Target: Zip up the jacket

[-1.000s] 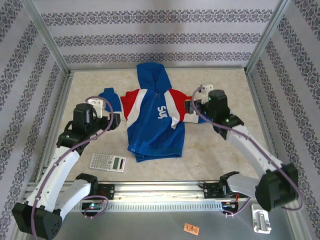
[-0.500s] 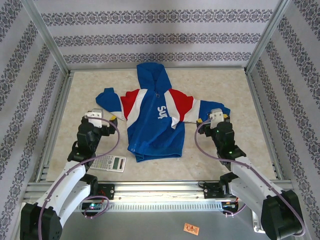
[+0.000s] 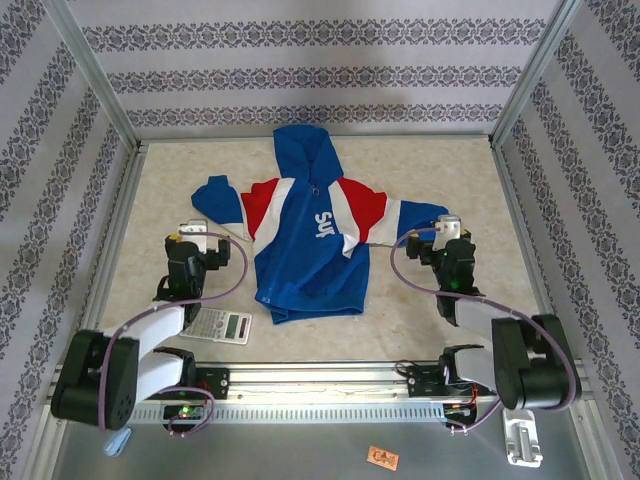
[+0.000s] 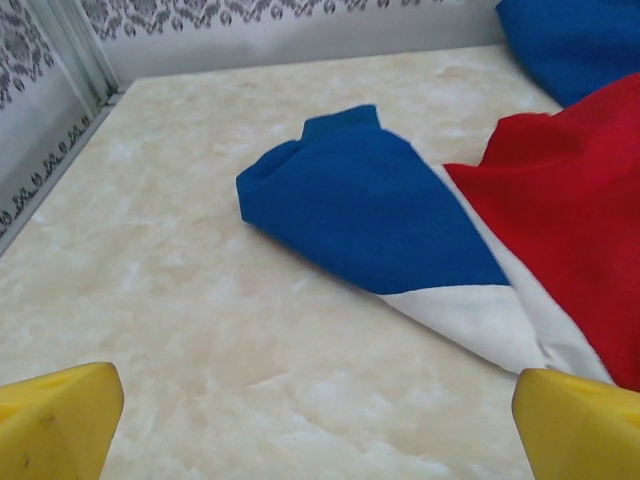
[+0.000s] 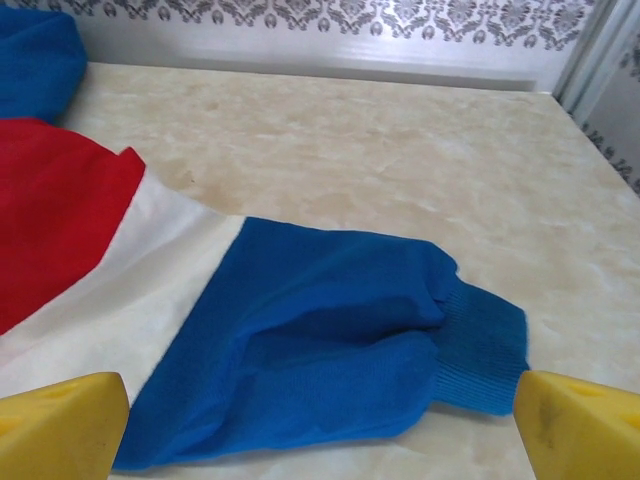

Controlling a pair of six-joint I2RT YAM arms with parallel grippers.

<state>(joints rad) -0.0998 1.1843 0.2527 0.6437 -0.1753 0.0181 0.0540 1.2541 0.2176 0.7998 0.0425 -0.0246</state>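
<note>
Yellow pads (image 4: 55, 420) of the left jaws sit at the two bottom corners of the left wrist view, wide apart with nothing between them but bare marbled table (image 4: 200, 310). Just beyond them lies the jacket's left sleeve (image 4: 370, 210), blue and folded over at the cuff, running into a white band and then a red panel. The right jaws are spread just as wide, their yellow pads (image 5: 60, 425) also at the lower corners of the right wrist view, gripping nothing. The jacket's right sleeve (image 5: 330, 320) lies flat on the table just ahead of them, its ribbed blue cuff (image 5: 485, 345) close to the right-hand pad; whether fabric touches a pad I cannot tell. From above, the left arm (image 3: 185, 270) is low over the table near the left edge, short of the left sleeve, and the right arm (image 3: 452, 270) mirrors it at the tip of the right sleeve. The jacket (image 3: 310, 250) lies spread out at the middle of the table, hood toward the far edge and hem toward the near edge, with the white lettering (image 3: 322, 220) facing up. How far its front zip is closed is too small to tell. A calculator (image 3: 222, 324) lies near the near edge, between the left arm and the jacket's hem.
</note>
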